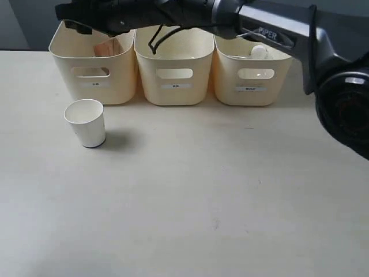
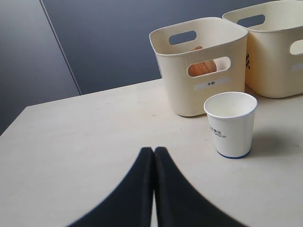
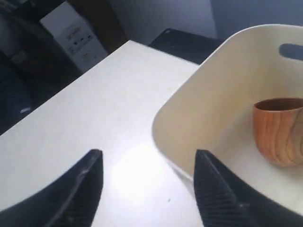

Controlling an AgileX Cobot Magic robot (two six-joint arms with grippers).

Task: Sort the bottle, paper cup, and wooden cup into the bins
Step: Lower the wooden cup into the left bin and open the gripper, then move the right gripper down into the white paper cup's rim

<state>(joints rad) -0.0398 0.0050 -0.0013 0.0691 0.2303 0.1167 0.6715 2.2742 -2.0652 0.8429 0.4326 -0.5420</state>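
The desk (image 1: 202,202) carries three bins in a row at its far side. The wooden cup (image 3: 279,132) sits upright in the left bin (image 1: 95,86), and the bottle (image 1: 259,52) shows its white cap in the right bin (image 1: 252,92). The right arm reaches across above the rims. The right gripper (image 3: 149,163) hangs over the left bin's rounded corner, jaws spread wide around nothing. The paper cup (image 1: 86,124) stands upright in front of that bin, apart from its wall, with broad desk toward the near edge. The left gripper (image 2: 154,153), jaws pressed together, is held well above the desk near the cup.
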